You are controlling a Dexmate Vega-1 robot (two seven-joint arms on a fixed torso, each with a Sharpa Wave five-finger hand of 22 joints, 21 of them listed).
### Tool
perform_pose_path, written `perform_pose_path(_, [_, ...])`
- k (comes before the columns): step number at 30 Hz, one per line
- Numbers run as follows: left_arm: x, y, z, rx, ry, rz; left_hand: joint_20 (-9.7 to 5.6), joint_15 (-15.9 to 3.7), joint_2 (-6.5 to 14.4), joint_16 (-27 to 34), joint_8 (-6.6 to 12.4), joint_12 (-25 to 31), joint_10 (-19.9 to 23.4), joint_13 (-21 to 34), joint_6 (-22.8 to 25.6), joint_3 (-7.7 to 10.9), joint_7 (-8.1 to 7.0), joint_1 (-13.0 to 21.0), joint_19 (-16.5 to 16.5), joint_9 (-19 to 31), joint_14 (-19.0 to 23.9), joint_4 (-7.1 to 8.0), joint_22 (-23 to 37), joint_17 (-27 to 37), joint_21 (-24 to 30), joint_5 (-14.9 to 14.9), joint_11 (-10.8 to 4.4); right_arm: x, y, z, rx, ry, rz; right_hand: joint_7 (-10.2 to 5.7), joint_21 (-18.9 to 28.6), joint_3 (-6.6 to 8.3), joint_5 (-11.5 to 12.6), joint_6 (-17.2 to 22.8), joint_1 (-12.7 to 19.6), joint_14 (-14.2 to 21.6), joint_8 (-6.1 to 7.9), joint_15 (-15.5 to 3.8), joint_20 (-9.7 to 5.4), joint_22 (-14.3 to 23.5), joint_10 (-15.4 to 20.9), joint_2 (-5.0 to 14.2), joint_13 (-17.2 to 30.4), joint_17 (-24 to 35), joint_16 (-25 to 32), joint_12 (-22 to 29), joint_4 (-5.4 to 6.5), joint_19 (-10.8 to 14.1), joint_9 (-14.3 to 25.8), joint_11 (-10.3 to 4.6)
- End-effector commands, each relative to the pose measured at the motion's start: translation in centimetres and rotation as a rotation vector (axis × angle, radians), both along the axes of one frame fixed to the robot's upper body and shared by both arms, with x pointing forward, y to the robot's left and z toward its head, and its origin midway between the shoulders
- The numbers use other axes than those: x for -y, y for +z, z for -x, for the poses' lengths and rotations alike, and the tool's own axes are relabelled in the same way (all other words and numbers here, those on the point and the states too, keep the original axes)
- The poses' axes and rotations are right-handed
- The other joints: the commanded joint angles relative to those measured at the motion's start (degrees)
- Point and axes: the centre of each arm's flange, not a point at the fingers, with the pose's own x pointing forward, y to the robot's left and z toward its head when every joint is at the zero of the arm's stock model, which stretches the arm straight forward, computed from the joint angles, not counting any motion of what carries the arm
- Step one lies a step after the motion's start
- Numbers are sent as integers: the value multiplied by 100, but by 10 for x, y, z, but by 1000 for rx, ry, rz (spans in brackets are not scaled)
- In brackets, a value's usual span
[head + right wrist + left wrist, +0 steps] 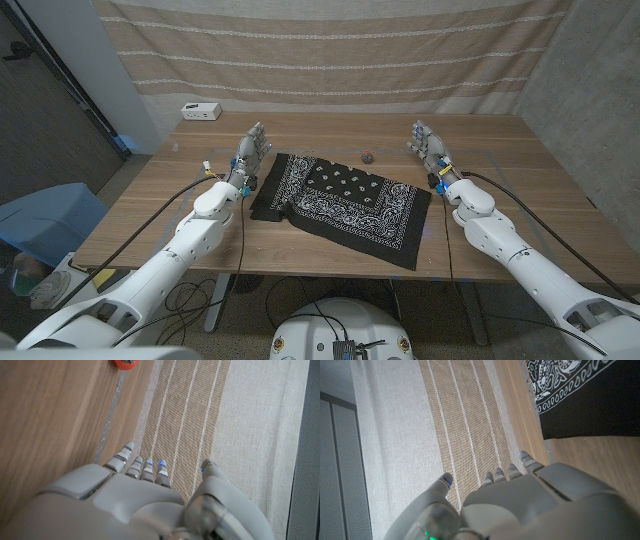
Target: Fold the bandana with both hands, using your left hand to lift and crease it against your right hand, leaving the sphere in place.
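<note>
Black bandana (342,205) lies spread on the wooden surface (520,185), between the two hands.

The left hand (251,152) stands just beside the left edge of the bandana, its fingers (512,471) straight, released and holding nothing. The right hand (428,146) stands near the right corner of the cloth, its fingers (142,467) also extended and holding nothing. A small dark sphere (367,155) sits on the surface just behind the far edge of the bandana. A white box (201,110) is at the far left corner, in front of the striped curtain (330,45).

Head looks down; wrists likely face curtain (460,420).
</note>
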Motion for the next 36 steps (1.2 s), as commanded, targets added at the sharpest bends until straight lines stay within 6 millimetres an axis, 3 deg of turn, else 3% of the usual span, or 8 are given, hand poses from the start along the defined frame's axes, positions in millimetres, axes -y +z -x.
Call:
perform_pose_path(1, [-1,8,2,1,56,-96,89,221,344,57,73,89,-31,19,-267,58,-113,184,141,27,95,-163,25,-1,62,2,-40,-5,-5,11,8,-41,60,17,75,100,6,172,189,152,57,119,58,19,138,42,23,21,87,68,-126,90,27,100])
perform_pose_path(5, [-1,15,2,-16,68,-170,351,383,252,50,125,169,497,30,228,164,-156,578,376,29,577,-575,28,-4,93,-147,-51,-8,-5,19,2,-73,135,20,89,200,-28,274,371,340,60,220,139,23,299,81,29,28,118,78,-295,151,30,145])
perform_pose_path(7, [-1,18,1,-29,81,-209,375,414,250,51,124,206,665,33,309,193,-135,670,384,29,657,-669,30,-2,84,-187,-29,-11,-6,23,0,-84,172,19,94,221,-35,310,405,376,68,238,160,24,348,93,30,29,123,87,-325,168,31,151])
perform_pose_path(10, [0,24,1,-42,103,-266,448,495,259,59,146,251,992,40,585,296,-62,966,501,30,895,-973,35,6,97,-292,-1,-14,-8,30,-5,-108,215,32,100,255,-48,371,461,435,79,239,187,25,400,113,32,30,131,90,-373,191,33,162])
perform_pose_path(14, [3,32,1,-56,156,-353,475,486,270,59,178,255,1169,44,851,372,-29,1206,586,32,1049,-1219,39,10,106,-347,67,-17,-12,39,-1,-137,255,65,106,306,-69,471,545,510,97,245,198,27,498,141,34,32,137,103,-446,221,34,156])
perform_pose_path(22, [8,47,2,-73,255,-493,516,446,270,134,178,266,1446,59,1173,446,25,1581,778,40,1517,-1609,58,27,154,-362,244,-24,-20,63,5,-218,347,74,127,468,-91,672,791,680,118,165,162,30,690,245,37,37,151,110,-626,325,38,122])
perform_pose_path(27, [10,54,0,-80,288,-551,516,358,317,166,237,329,1819,70,1618,469,85,1887,959,49,1845,-1836,78,40,217,-360,239,-29,-25,78,-7,-272,408,30,139,605,-66,828,937,770,135,84,74,34,815,400,42,61,169,114,-663,385,43,77])
perform_pose_path(36, [17,66,-1,-82,369,-685,506,207,422,246,252,362,2169,77,2029,490,180,2275,1222,58,2293,-1946,95,55,321,-350,242,-35,-35,101,-15,-337,482,75,171,776,-37,1158,1099,1031,182,22,85,40,1109,461,47,102,255,152,-637,522,49,41])
